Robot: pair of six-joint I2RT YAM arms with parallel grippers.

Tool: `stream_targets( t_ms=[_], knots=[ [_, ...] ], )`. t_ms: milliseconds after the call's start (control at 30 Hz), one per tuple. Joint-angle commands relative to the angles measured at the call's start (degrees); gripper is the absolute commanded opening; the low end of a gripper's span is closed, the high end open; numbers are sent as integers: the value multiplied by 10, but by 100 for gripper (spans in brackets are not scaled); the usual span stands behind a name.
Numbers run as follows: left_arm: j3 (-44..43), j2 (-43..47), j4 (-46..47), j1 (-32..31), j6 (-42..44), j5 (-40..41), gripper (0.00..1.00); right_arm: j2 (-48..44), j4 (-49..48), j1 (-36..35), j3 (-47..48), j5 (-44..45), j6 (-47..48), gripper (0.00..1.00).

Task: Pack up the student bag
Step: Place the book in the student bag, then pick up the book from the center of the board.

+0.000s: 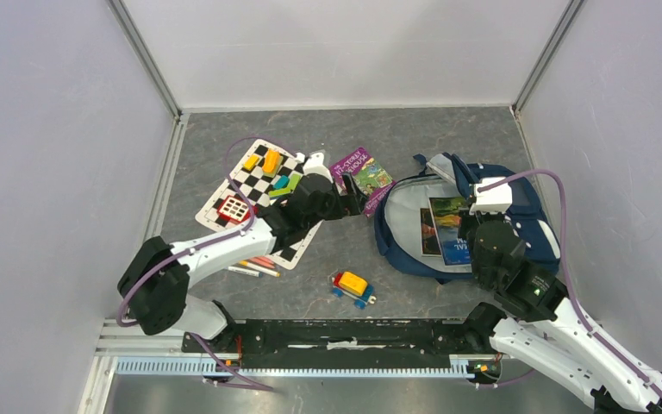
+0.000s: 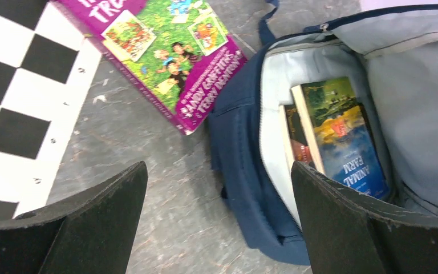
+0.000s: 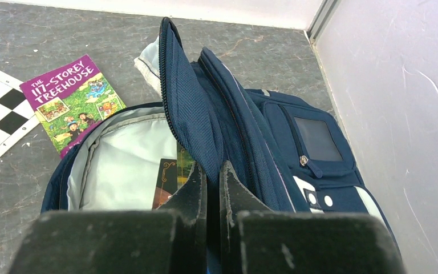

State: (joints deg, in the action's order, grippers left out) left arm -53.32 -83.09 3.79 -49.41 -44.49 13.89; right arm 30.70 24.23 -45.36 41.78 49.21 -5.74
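- Top external view: the left pincer (image 1: 355, 200) is seen reaching over the grey worktop (image 1: 414, 129), its jaws spread wide and nothing carried. The purple "117-Storey Treehouse" book (image 1: 364, 172) lies flat just beyond its tips. The student bag (image 1: 530, 228) lies to the right of that pincer, mouth open, with an "Animal Farm" book (image 1: 455, 233) already inside. The right pincer (image 1: 472, 183) is placed at the bag's raised flap.
- Left wrist view: the left pincer (image 2: 218, 188) is shown empty, with bare worktop and the bag's near wall in the gap between its jaws. The purple book (image 2: 165, 51) lies ahead and slightly left. Its long axis runs diagonally, and its near corner is just beside the student bag (image 2: 236, 148); contact cannot be settled. The bag's mouth opens ahead and to the right, the "Animal Farm" book (image 2: 345, 137) lying within.
- Right wrist view: the right pincer (image 3: 213, 182) is closed to a narrow slit on the navy flap (image 3: 191, 108) of the student bag (image 3: 313, 171), which is held upright. The purple book (image 3: 71, 100) lies well off to the left.
- Judgement: the left arm is nearer the book. A grasp across its short side would be called for, followed by a short carry rightward into the mouth.
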Motion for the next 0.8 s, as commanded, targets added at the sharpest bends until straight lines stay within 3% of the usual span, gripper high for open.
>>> stream_targets(
  t_ms=[0,133,300,500,567,600,667,733,767],
  knots=[
    [12,46,-35,28,15,-27,100,-11,-43,-2,25,24,-7,3],
    [13,44,-52,55,17,-63,100,-14,-38,-2,14,23,-19,2],
    [-30,-34,-54,118,-7,-113,100,-14,-25,-2,0,14,-43,1],
    [-108,-129,-71,159,8,-81,100,-26,6,-1,-24,-9,-81,5],
    [-136,-160,-82,168,7,-92,100,-27,21,-2,-25,-28,-89,25],
    [-147,-173,-86,170,6,-99,100,-27,25,-2,-21,-39,-89,48],
    [-159,-189,-89,172,5,-107,100,-20,25,-2,-9,-80,-73,82],
    [-164,-197,-92,171,1,-113,100,-1,22,-2,9,-105,-59,97],
    [-166,-201,-93,172,-3,-114,100,13,16,-2,17,-115,-52,98]
  ],
)
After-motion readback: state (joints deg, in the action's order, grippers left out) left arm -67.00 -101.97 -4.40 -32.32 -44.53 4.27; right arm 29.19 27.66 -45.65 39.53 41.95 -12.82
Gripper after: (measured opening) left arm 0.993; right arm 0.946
